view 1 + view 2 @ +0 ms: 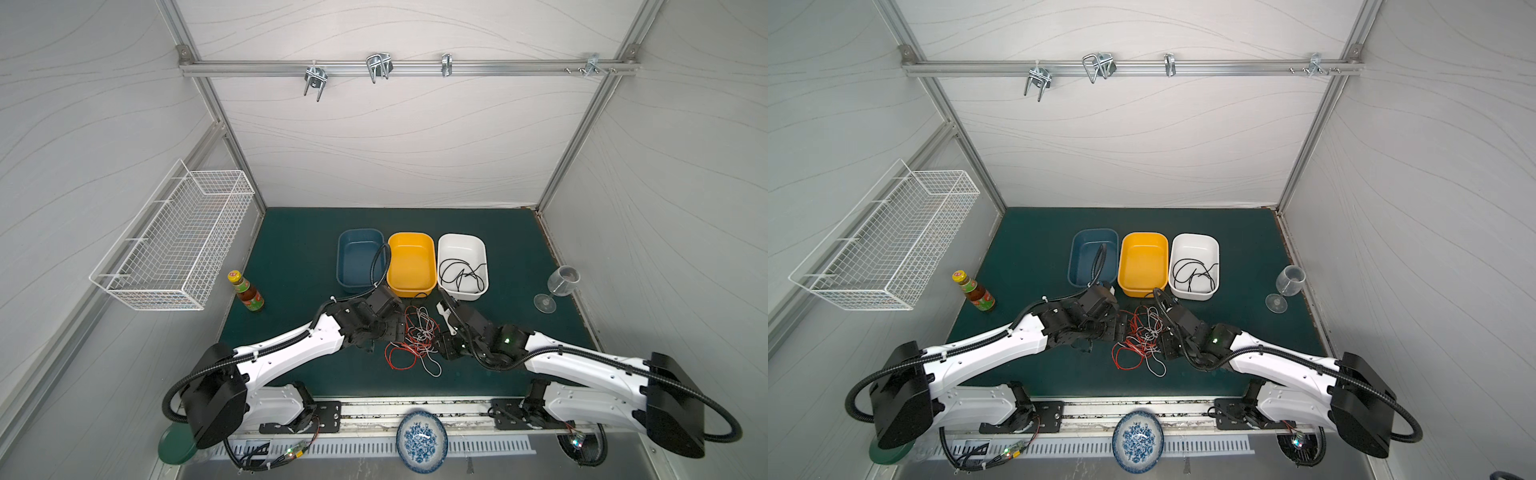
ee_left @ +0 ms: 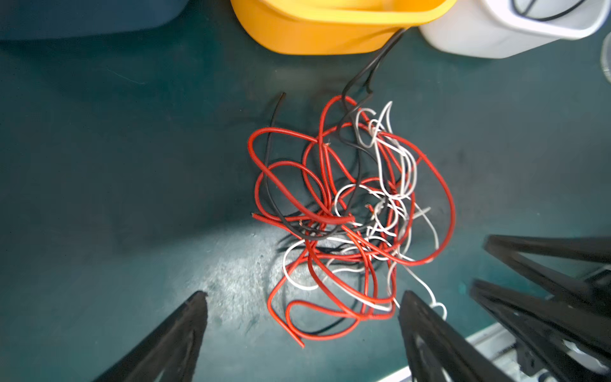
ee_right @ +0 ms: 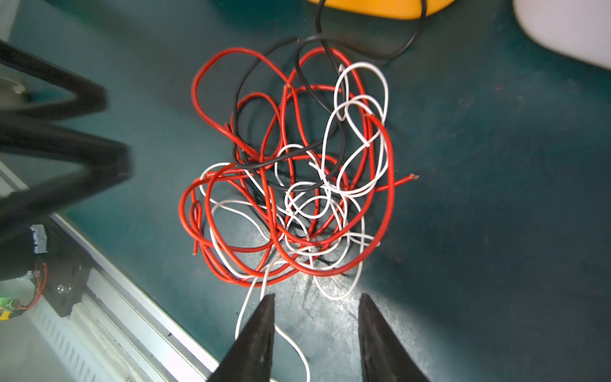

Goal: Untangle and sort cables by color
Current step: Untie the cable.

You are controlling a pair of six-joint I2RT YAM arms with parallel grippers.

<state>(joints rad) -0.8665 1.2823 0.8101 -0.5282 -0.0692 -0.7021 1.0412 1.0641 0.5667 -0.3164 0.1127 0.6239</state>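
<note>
With left jaws and right jaws both spread empty, the light, limp, tangled cables [image 2: 344, 219] look best pinched at a free end.

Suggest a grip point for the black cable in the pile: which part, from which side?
I'd grip the black cable on its free stretch between the pile and the yellow bin, from above on the bin side, jaws across it. Only there does it lie clear of the red and white loops.
</note>
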